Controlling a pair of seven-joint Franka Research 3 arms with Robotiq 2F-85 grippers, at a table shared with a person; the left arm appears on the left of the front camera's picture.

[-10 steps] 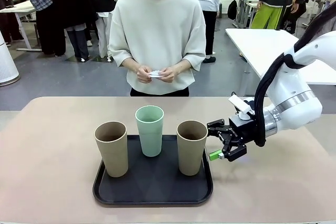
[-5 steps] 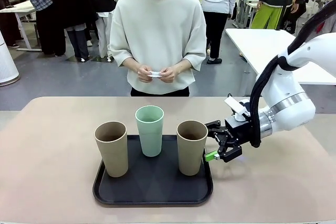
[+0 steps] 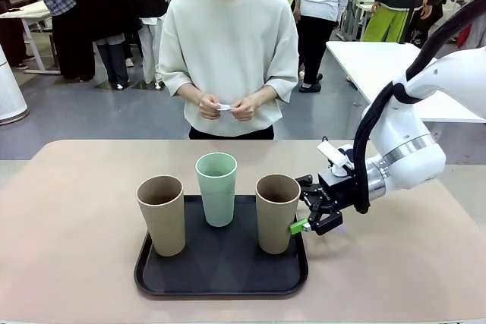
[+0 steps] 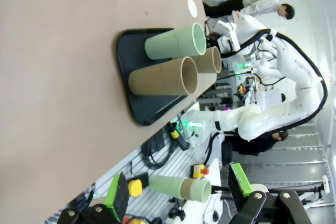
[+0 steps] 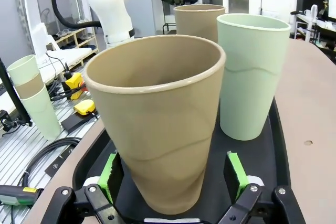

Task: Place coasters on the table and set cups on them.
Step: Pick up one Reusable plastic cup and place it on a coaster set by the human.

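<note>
One tan cup [image 3: 277, 214], right end of black tray [image 3: 220, 278].
Straddled by right gripper [image 3: 301, 206], jaws wide, nothing gripped; left gripper [image 4: 178, 195] likewise spread, empty.

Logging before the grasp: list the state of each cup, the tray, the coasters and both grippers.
right gripper: jaws open around right tan cup.
left gripper: jaws open, empty.
right tan cup: upright on tray.
mint green cup: upright on tray.
left tan cup: upright on tray.
tray: on table, carrying three cups.
coasters: one on table, beyond tray.
</note>
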